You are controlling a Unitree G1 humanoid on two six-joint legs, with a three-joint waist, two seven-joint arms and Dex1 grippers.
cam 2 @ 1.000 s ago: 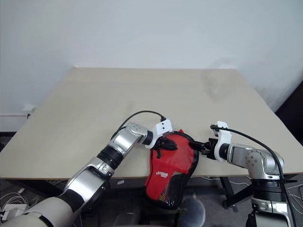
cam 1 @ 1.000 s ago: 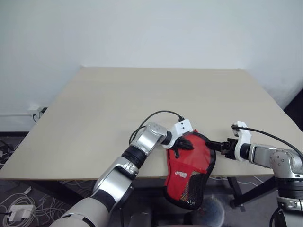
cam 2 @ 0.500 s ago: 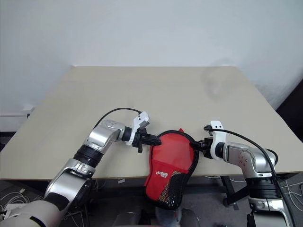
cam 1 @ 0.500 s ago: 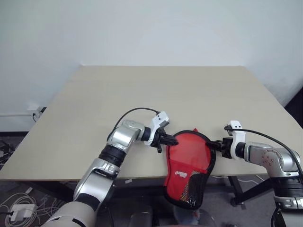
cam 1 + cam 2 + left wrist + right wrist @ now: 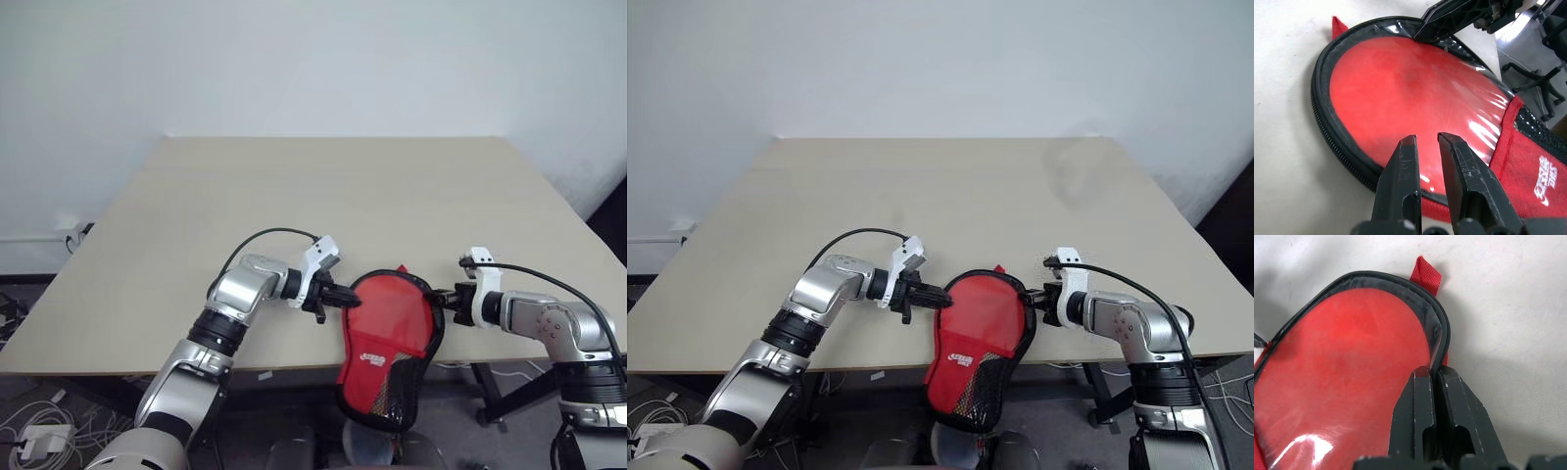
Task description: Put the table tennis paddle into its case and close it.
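Fingers of the right gripper point(image 5: 1432, 382) are pinched together on the black zip rim of the case point(image 5: 387, 333), at the case's 3 o'clock edge. Fingers of the left gripper point(image 5: 1425, 142) stand narrow, a slim gap between them, tips over the rim at the case's 9 o'clock edge; they nip neither the rim nor the zip pull.

Case lies at the bench's point(image 5: 323, 186) near edge, round end on the surface, handle end with its black mesh and white logo hanging off toward 6 o'clock. Table tennis paddle point(image 5: 1400, 93) is already inside: red rubber face shows through the clear plastic window. A red fabric tab point(image 5: 1425, 273) sticks out at the round end, toward 12 o'clock.

Judgement: insertion is done and closing is the step in hand. Holding the rim from the right side likely pins the pouch flat so the zip can run without the case sliding off the edge.

Around: bench is bare wood beyond the case. White wall point(image 5: 313, 59) at the far side. Cables point(image 5: 34, 431) on the floor below at 8 o'clock. Nothing stands in the zip's way, though the overhang could let the case tip.
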